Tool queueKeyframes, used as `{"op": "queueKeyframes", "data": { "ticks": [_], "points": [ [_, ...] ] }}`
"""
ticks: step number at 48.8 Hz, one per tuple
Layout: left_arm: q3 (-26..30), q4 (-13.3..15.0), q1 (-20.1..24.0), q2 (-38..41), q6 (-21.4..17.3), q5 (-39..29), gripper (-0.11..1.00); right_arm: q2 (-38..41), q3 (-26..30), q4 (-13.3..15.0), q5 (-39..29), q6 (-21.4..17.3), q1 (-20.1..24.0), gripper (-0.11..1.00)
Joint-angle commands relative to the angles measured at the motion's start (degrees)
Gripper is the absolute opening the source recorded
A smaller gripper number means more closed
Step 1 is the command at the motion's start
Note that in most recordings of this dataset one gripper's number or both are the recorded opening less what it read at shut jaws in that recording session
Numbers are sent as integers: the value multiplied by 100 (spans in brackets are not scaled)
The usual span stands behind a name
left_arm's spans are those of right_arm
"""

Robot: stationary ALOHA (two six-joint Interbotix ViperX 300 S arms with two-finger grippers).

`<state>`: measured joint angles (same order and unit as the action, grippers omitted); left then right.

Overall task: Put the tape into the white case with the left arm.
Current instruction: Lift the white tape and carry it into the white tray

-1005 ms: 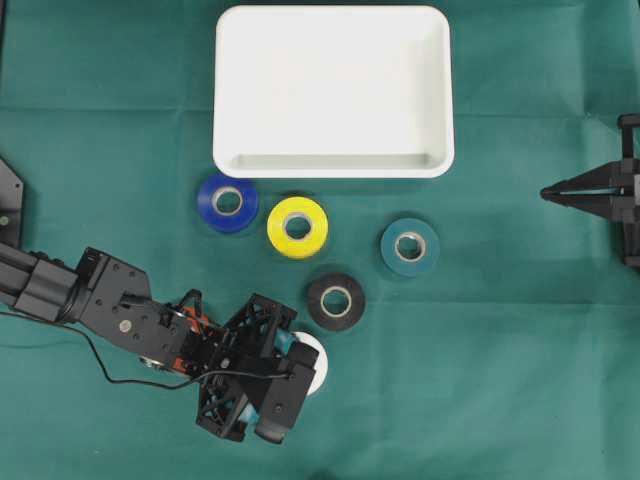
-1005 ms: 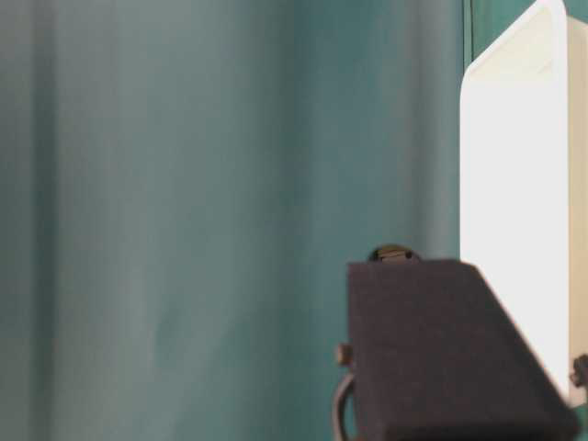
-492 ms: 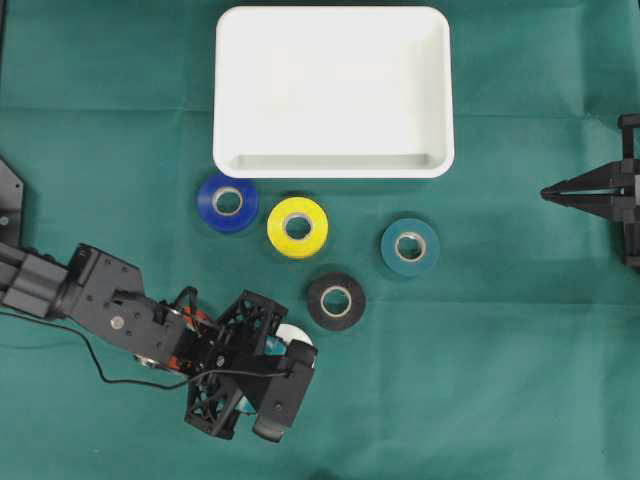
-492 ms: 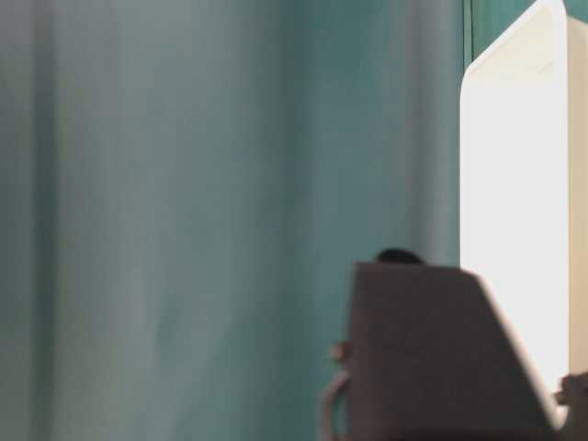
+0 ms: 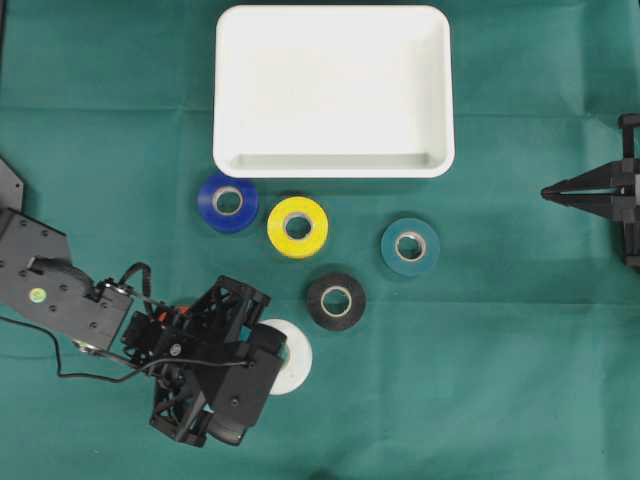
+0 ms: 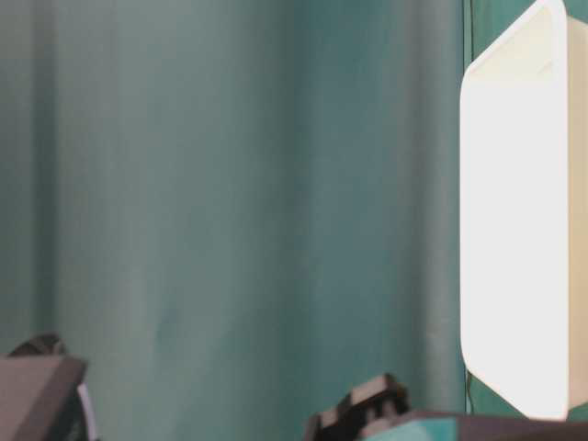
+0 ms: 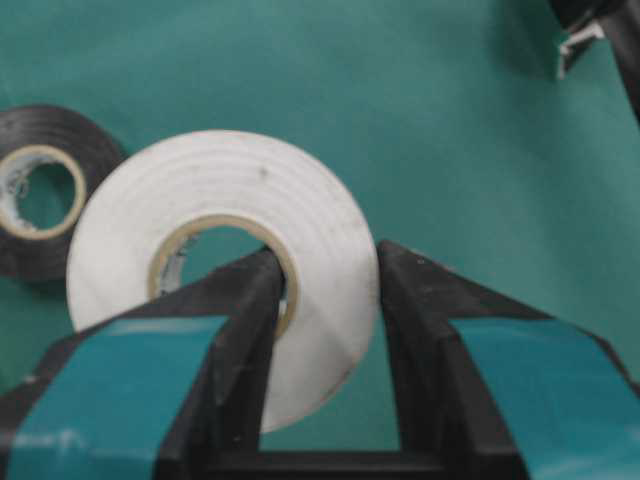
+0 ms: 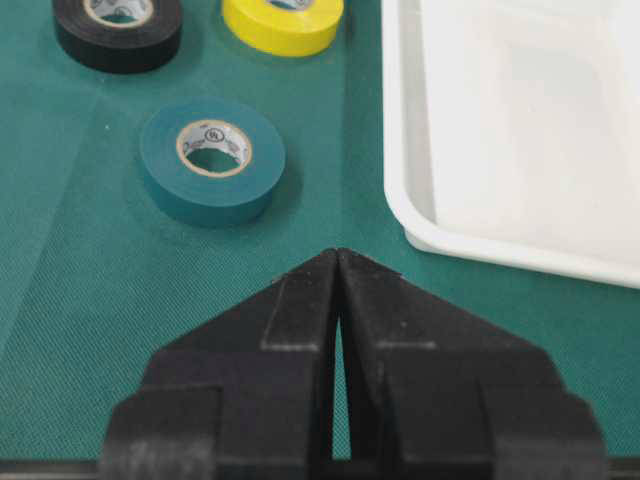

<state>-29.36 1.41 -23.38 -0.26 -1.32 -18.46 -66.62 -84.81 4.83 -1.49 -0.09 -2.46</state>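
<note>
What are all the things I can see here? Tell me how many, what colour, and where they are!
white case: one, white, top middle of the cloth, nothing in it
blue tape: one, blue, just below the case's left corner
yellow tape: one, yellow, right of the blue one
teal tape: one, teal, furthest right of the rolls
black tape: one, black, below the yellow and teal rolls
white tape: one, white, lower left, pinched in a gripper
cloth: one, green, covering the table
left gripper: one, black with teal bands, shut on the white tape's wall, one finger through its hole
right gripper: one, plain black, right edge, shut on nothing
</note>
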Motion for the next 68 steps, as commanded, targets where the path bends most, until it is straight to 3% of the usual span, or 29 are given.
{"op": "queueKeyframes", "data": {
  "ticks": [1, 11, 27, 48, 68],
  "points": [
    [26, -9, 62, -229, -9, -9, 28, 26, 53, 0, 53, -18, 0, -9],
    [-193, -9, 475, -325, -9, -79, 28, 35, 53, 0, 62, -18, -9, -9],
    [-343, -9, 1564, -413, -88, -44, 28, 26, 53, 0, 53, -18, -9, -9],
    [123, -9, 2593, 18, -1187, 281, 28, 26, 53, 0, 53, -18, -9, -9],
    [703, -9, 3516, 642, -1529, 281, 28, 35, 44, 0, 62, -18, 0, -9]
  ]
}}
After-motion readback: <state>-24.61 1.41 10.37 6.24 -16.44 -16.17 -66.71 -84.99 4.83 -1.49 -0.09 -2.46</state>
